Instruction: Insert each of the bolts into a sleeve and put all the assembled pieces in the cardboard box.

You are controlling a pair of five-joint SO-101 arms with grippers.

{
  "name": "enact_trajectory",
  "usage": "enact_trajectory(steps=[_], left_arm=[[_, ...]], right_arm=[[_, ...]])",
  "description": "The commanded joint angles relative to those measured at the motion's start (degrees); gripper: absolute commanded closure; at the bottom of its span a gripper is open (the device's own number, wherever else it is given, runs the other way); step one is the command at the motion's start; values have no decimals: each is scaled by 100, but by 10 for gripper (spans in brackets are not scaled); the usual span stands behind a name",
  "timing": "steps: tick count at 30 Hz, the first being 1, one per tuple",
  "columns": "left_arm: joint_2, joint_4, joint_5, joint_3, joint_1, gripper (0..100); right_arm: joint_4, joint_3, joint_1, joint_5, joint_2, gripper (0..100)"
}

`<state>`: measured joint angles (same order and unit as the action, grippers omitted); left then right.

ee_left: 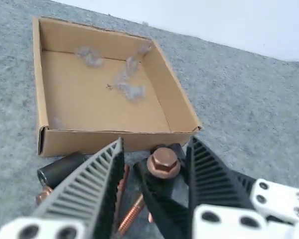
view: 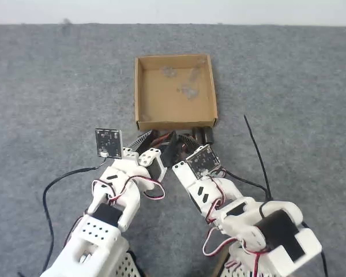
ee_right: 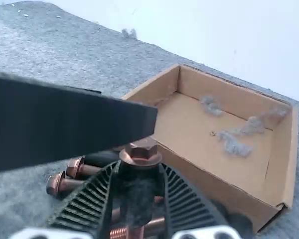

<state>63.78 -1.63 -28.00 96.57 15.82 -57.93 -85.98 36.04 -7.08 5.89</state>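
The right gripper's (ee_right: 138, 168) fingers (ee_right: 185, 201) were pinching a black sleeve (ee_right: 138, 195). A copper bolt (ee_right: 140, 153) was seated in it, its hex head capping the end beyond the fingertips. This assembled piece was held just near of the box's (view: 176, 123) near wall, about at its middle and outside the box. The left gripper (ee_left: 157, 144) was at the same spot with its fingers about half open. The held sleeve and one finger of the right gripper stood between them; whether anything there touched could not be determined. A loose sleeve (ee_left: 60, 169) lay on the mat (view: 57, 86) to the left, just beside the box's near wall. Loose bolts (ee_right: 65, 177) lay close by it, also left of the held piece, and another copper shank (ee_left: 132, 214) lay on the mat beneath the left gripper. The box sat on the far side of both arms, open at the top, with a few grey wisps (view: 187, 89) on its floor and no assembled piece in it.
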Motion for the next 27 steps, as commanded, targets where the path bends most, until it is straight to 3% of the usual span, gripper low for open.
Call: enact_trajectory(steps=[1, 7, 13, 17, 23, 27], left_arm=[[123, 158, -79, -251, -26, 805], [123, 123, -79, -365, -668, 817], [114, 114, -53, -338, -1073, 996], [114, -378, 0, -382, -1407, 990], [114, -1099, 1020, -374, -2022, 990], [123, -1310, 1108, -356, -2356, 989]], right_arm=[[13, 369, -84, 62, 338, 992], [13, 369, -84, 62, 330, 992], [13, 352, -171, 62, 330, 992], [-13, 360, -374, 70, 330, 992], [-31, 369, -426, 70, 338, 992], [-31, 404, -567, 62, 356, 992]])
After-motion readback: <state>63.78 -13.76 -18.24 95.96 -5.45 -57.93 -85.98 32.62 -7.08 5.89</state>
